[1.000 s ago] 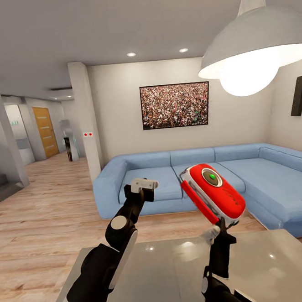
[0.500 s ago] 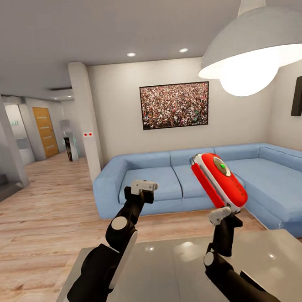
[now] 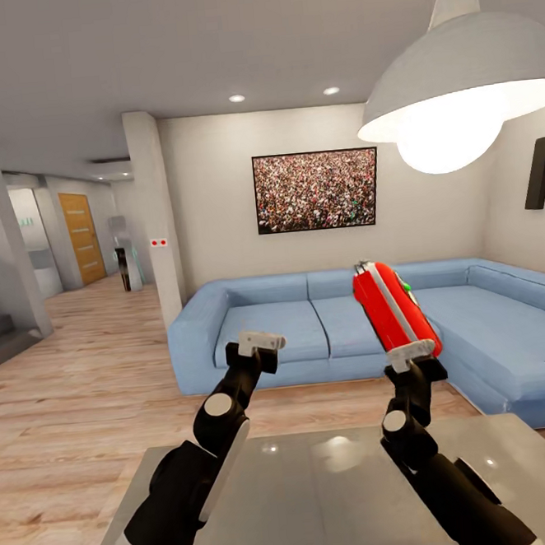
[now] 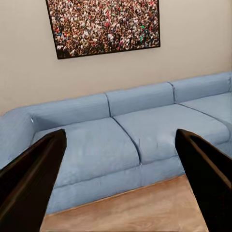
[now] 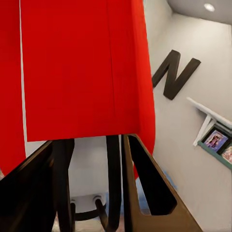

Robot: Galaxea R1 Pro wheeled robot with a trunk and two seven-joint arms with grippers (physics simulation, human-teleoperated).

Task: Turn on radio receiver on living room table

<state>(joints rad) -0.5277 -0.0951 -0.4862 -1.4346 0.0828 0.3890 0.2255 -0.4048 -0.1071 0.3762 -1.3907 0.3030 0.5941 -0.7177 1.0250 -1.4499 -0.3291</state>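
The red radio receiver (image 3: 387, 308) is held up in the air above the glossy grey table (image 3: 325, 499), standing on end and turned edge-on to the head view. A green spot (image 3: 405, 285) shows on its far face. My right gripper (image 3: 413, 353) is shut on its lower end. In the right wrist view the radio receiver (image 5: 82, 67) rises from between the dark fingers (image 5: 145, 183), with its thin metal handle (image 5: 112, 183) running down between them. My left gripper (image 3: 262, 341) hovers to the left of the radio, apart from it. It is open (image 4: 118, 159) with nothing in it.
A blue corner sofa (image 3: 310, 323) stands behind the table, under a crowd picture (image 3: 316, 190) on the white wall. A big grey dome lamp (image 3: 462, 82) hangs at the upper right, above the right arm. Light wood floor (image 3: 84, 388) runs left towards a hallway.
My right gripper has swung the radio to the right and a little up, turning it from face-on to edge-on. The left arm has barely moved.
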